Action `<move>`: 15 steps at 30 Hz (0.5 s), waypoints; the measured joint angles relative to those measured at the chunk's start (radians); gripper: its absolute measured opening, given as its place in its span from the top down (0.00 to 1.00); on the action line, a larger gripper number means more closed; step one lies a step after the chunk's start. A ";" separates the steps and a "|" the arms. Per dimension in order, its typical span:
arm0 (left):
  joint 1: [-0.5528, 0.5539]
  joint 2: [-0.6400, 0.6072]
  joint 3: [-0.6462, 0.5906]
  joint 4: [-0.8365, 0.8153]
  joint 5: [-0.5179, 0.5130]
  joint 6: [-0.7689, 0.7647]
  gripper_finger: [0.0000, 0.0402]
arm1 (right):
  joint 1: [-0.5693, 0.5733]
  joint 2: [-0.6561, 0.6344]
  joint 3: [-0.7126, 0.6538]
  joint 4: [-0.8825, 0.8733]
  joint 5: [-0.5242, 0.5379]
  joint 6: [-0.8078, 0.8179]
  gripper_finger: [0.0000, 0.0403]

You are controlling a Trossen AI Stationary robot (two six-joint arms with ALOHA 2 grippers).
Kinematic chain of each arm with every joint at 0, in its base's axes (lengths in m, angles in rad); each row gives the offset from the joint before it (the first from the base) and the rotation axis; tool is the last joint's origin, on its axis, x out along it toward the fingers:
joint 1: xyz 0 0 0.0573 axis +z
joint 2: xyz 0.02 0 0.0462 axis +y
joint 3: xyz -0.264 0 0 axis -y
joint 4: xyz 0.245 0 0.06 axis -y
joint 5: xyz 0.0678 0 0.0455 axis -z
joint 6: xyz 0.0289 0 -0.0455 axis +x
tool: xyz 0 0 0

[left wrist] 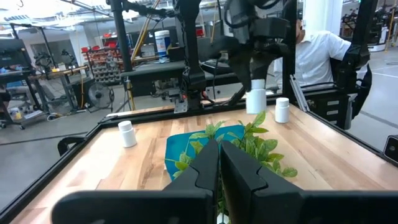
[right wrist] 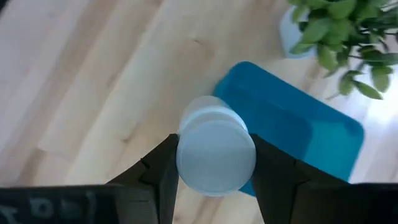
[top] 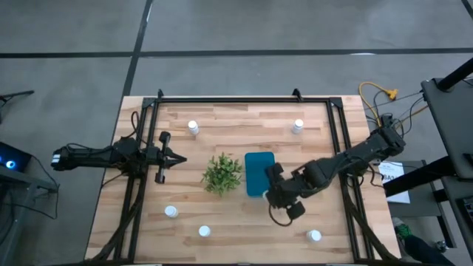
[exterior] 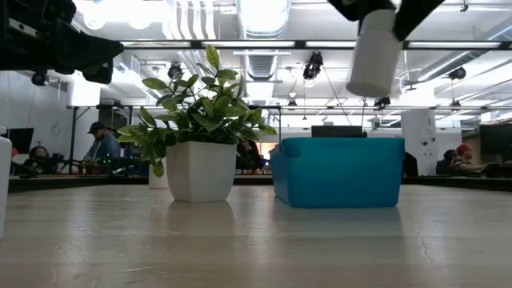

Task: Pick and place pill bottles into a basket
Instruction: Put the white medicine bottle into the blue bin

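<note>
Nearest in the right wrist view, a pill bottle [right wrist: 216, 151] sits squeezed between the right gripper [right wrist: 214, 165] jaws, up in the air over the near edge of the teal basket [right wrist: 311, 134]. From above, that gripper [top: 275, 193] is just right of the basket [top: 259, 174], and five more bottles stand around the bench [top: 244, 118]. The left gripper [top: 177, 158] waits left of the plant [top: 222, 173], jaws closed on nothing. From low down, the bottle [exterior: 374, 53] hangs above the basket [exterior: 338, 171]. It looks light, hard and smooth, so hold its round sides gently.
</note>
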 joint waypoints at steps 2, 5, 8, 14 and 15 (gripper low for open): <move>0.000 0.000 0.000 0.000 0.000 0.000 1.00 | -0.032 0.000 -0.004 -0.003 -0.001 -0.029 0.63; 0.000 0.000 0.000 0.000 0.000 0.000 1.00 | -0.090 0.000 -0.008 -0.023 0.000 -0.060 0.63; 0.000 0.000 0.000 0.000 0.000 0.000 1.00 | -0.147 0.000 -0.010 -0.025 -0.007 -0.092 0.63; 0.000 0.000 0.000 0.000 0.000 0.002 1.00 | -0.261 0.000 -0.014 -0.025 -0.056 -0.180 0.63; 0.000 0.000 0.000 0.000 0.000 0.002 1.00 | -0.281 0.000 -0.016 -0.025 -0.070 -0.190 0.63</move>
